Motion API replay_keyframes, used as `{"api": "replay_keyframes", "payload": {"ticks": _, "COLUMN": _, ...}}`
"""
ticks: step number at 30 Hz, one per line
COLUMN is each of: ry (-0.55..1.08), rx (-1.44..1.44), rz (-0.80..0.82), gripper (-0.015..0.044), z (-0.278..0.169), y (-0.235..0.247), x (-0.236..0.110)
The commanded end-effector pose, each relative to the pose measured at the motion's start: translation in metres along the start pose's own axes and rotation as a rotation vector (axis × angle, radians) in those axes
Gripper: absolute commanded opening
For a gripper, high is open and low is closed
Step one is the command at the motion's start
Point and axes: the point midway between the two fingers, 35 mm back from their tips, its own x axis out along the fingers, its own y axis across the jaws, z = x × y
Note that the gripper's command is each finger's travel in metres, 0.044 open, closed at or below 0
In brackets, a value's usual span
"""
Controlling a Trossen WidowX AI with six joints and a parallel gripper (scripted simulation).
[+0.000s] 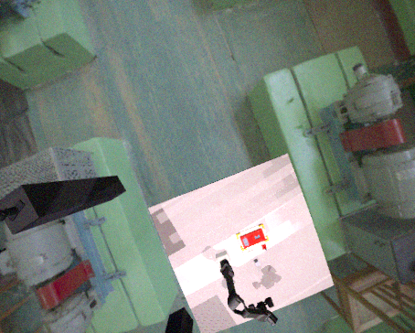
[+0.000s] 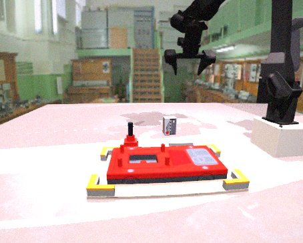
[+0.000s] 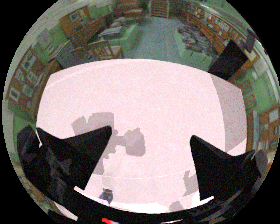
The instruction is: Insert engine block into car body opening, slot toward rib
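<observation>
Fingers of the gripper [image 2: 189, 63] stood spread wide with nothing between them, the two dark tips pointing down and hanging high above the pale pink table [image 2: 50, 133]. In the wrist view the same fingers framed a stretch of bare table top mottled with grey patches, and a small dark object showed blurred near the lower edge, too unclear to name. From the gripper the black arm [image 2: 200, 13] ran up and to the right toward its dark column [image 2: 281, 67], which stood on a white pedestal [image 2: 267, 147] at the right side of the table. Below and slightly left of the gripper, well apart from it, the engine block [image 2: 169, 125] sat upright on the table, a small grey box with a striped face and a red dot at its lower corner. Nearer the exterior camera lay the red car body [image 2: 167, 163], flat on a white base plate [image 2: 167, 191] with yellow corner brackets [image 2: 98, 185]. Its rectangular opening [image 2: 143, 159] showed in the left half of the top, and a black peg [image 2: 130, 128] rose behind the left rear corner. From the top view the car body [image 1: 251, 239] lay well away from the gripper [image 1: 226, 267].
</observation>
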Motion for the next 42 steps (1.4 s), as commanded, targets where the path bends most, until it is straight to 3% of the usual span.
{"api": "replay_keyframes", "payload": {"ticks": 1, "ry": 0.134, "rx": -0.022, "rz": 0.078, "gripper": 0.0440, "z": -0.045, "y": 0.041, "x": -0.013}}
{"api": "replay_keyframes", "payload": {"ticks": 9, "ry": 0.388, "rx": -0.064, "rz": 0.122, "gripper": 0.0440, "z": -0.132, "y": 0.087, "x": -0.049}}
{"api": "replay_keyframes", "payload": {"ticks": 16, "ry": 0.588, "rx": -0.104, "rz": 0.072, "gripper": 0.0440, "z": -0.203, "y": 0.099, "x": -0.088}}
{"api": "replay_keyframes", "payload": {"ticks": 24, "ry": 0.594, "rx": -0.105, "rz": 0.070, "gripper": 0.0440, "z": -0.208, "y": 0.104, "x": -0.092}}
{"api": "replay_keyframes", "payload": {"ticks": 28, "ry": 0.594, "rx": -0.105, "rz": 0.070, "gripper": 0.0440, "z": -0.227, "y": 0.105, "x": -0.065}}
{"api": "replay_keyframes", "payload": {"ticks": 42, "ry": 0.594, "rx": -0.105, "rz": 0.070, "gripper": 0.0440, "z": -0.238, "y": 0.102, "x": -0.052}}
